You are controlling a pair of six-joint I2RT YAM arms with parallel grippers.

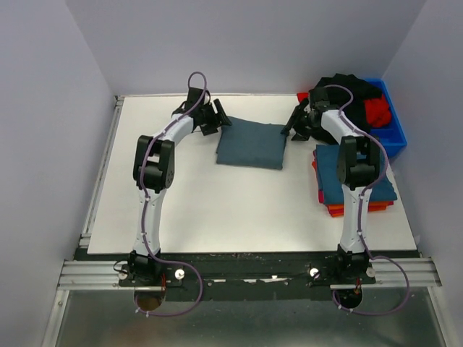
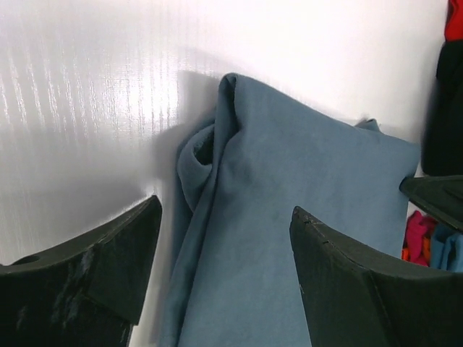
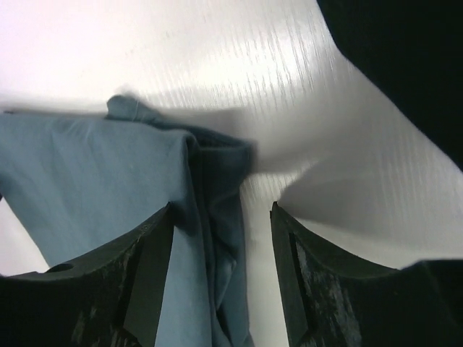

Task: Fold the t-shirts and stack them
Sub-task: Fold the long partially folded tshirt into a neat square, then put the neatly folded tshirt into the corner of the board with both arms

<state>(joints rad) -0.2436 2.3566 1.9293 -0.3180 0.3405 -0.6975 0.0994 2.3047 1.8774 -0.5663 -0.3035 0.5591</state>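
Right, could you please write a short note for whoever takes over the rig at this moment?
Left gripper: open, at the left edge of the teal shirt, holding nothing.
Right gripper: open, at that shirt's right edge, holding nothing.
Done: the teal shirt lies folded at the far middle of the table. The stack of folded shirts sits on the right, blue on top.
Left: put the teal shirt on the stack, then fold the black shirt and the red shirt heaped at the bin.
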